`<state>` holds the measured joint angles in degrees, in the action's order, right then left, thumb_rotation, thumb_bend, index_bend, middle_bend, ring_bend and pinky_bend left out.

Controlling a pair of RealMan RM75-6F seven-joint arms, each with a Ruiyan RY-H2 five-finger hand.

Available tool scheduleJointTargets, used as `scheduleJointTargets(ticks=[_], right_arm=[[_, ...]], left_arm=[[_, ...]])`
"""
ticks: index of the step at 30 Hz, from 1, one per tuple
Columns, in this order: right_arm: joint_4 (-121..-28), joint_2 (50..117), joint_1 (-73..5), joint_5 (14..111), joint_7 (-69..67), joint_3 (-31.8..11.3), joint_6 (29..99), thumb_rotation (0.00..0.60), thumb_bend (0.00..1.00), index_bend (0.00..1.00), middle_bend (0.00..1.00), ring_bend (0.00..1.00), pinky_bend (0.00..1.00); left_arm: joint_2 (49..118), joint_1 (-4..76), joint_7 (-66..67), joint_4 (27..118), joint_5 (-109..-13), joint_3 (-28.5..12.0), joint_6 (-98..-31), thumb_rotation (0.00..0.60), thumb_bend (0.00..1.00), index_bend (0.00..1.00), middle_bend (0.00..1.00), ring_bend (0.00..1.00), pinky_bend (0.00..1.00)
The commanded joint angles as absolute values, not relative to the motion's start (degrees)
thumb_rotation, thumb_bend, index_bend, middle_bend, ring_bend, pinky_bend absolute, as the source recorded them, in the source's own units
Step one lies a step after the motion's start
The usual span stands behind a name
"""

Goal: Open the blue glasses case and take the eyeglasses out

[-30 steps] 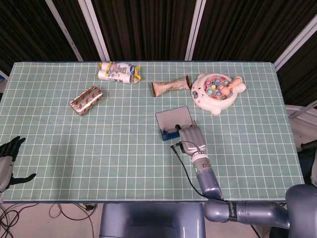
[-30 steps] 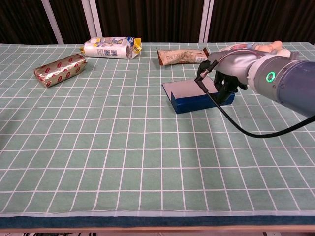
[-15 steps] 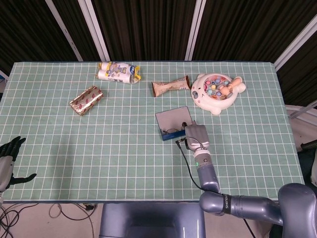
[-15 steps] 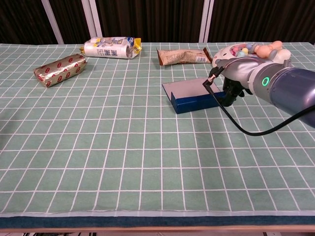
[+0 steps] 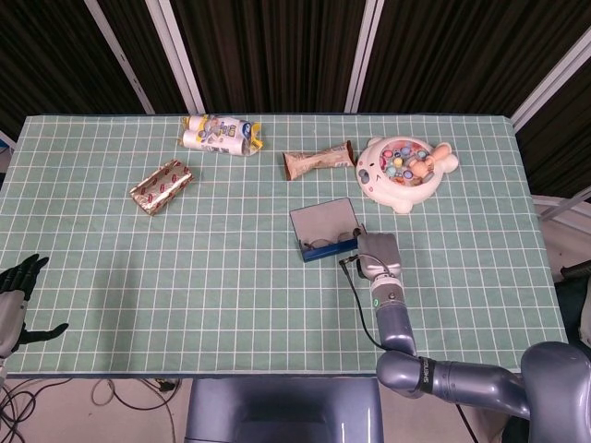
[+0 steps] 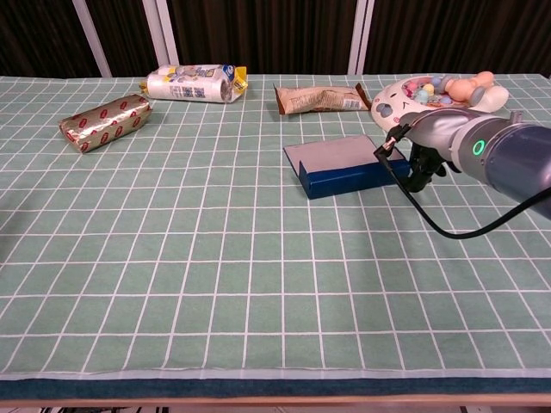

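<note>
The blue glasses case (image 5: 324,232) (image 6: 343,169) lies open in the middle of the table, its lid tipped back. The eyeglasses (image 5: 324,245) lie in its base, seen only in the head view. My right hand (image 5: 379,253) (image 6: 425,148) hovers just off the case's right end, back upward, with its dark fingers (image 6: 418,169) hanging down and nothing between them. My left hand (image 5: 16,298) hangs over the table's near left corner with its fingers spread and holds nothing.
A white animal-shaped toy dish (image 5: 404,169) (image 6: 430,90) stands behind the right hand. A brown snack wrapper (image 5: 318,161), a white and yellow packet (image 5: 220,135) and a red-patterned bar (image 5: 162,185) lie further back and left. A black cable (image 6: 430,219) trails from the right wrist.
My right hand has slid right, from over the case's right part to beside its right end. The case stays open with the eyeglasses inside. The left hand has not moved.
</note>
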<state>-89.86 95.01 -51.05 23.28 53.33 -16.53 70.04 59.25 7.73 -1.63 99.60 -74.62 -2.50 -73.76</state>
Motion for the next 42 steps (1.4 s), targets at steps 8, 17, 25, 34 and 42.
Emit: scheduleJointTargets(ticks=[8, 17, 25, 34, 42], right_arm=[[-88.6, 95.38, -50.89, 22.61, 52.91, -16.14, 69.76, 0.6, 0.54, 0.23, 0.78, 0.75, 0.77], [-87.72, 95.42, -50.96, 20.39, 52.76, -17.1, 69.6, 0.6, 0.54, 0.23, 0.78, 0.75, 0.77], [-89.45, 94.15, -50.38, 19.53, 53.6, -16.24, 70.37, 0.6, 0.54, 0.29, 0.79, 0.75, 0.77], [-94.48, 92.75, -49.53, 19.94, 54.45, -14.28, 71.66, 0.6, 0.54, 0.31, 0.8, 0.77, 0.77], [-99.82, 92.4, -49.18, 19.99, 55.67, -12.1, 72.74, 0.6, 0.54, 0.31, 0.8, 0.77, 0.77]], left_arm=[[59.29, 7.72, -1.58, 99.65, -74.48, -2.54, -73.77, 0.6, 0.06, 0.0, 0.0, 0.0, 0.0], [59.25, 7.72, -1.65, 99.68, -74.35, -2.58, -73.72, 0.6, 0.06, 0.0, 0.0, 0.0, 0.0], [59.23, 7.72, -1.57, 99.74, -74.41, -2.55, -73.72, 0.6, 0.06, 0.0, 0.0, 0.0, 0.0], [59.27, 7.7, -1.42, 99.82, -74.58, -2.47, -73.78, 0.6, 0.06, 0.0, 0.0, 0.0, 0.0], [59.29, 7.62, -1.35, 99.82, -74.85, -2.4, -74.03, 0.6, 0.06, 0.0, 0.0, 0.0, 0.0]])
